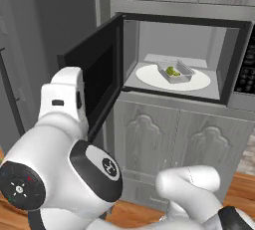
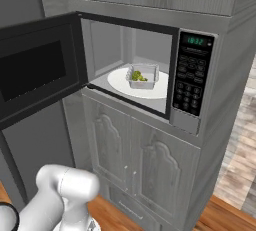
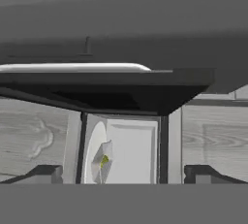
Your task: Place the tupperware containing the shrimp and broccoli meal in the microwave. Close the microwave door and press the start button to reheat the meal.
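Hand view: fingers (image 3: 46, 173) spread wide, empty, facing door (image 3: 111, 85) edge
Tupperware (image 1: 175, 71): on turntable (image 1: 149, 76) centre
Risk: glancing push slips off door

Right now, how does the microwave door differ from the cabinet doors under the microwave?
The microwave door is swung wide open; the cabinet doors are shut. The microwave door is dark with a black window; the cabinet doors are pale grey woodgrain with arched raised panels. Both are rectangular and hinged upright.
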Robot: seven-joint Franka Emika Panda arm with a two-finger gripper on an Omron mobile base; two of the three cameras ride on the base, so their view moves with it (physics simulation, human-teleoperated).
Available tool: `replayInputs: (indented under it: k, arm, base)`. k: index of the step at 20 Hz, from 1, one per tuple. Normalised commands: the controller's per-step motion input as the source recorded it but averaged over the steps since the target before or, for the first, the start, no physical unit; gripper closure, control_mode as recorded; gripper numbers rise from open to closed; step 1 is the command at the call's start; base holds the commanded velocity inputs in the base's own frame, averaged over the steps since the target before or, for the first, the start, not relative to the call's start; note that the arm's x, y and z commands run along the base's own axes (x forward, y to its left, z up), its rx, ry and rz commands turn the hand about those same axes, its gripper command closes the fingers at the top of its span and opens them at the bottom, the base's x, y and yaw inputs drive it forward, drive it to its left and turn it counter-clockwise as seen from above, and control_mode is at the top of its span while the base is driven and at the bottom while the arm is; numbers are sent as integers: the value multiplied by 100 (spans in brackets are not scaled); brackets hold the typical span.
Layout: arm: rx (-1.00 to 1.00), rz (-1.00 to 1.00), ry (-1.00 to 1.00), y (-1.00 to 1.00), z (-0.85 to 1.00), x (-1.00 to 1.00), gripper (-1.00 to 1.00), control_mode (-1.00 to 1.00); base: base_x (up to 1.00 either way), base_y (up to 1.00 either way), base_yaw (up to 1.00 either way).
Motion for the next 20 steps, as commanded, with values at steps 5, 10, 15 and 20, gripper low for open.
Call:
replayInputs:
  k: [5, 10, 15, 20]
  arm:
    - [-18, -1, 0, 40, -6, 40, -100, -100]
    - [-9, -4, 0, 9, -2, 58, -100, -100]
    - [-12, -4, 0, 23, -10, 43, -100, -100]
    - [-13, -5, 0, 37, -11, 33, -100, -100]
  base:
    - [0, 0, 0]
    - [0, 0, 0]
    - [0, 0, 0]
    - [0, 0, 0]
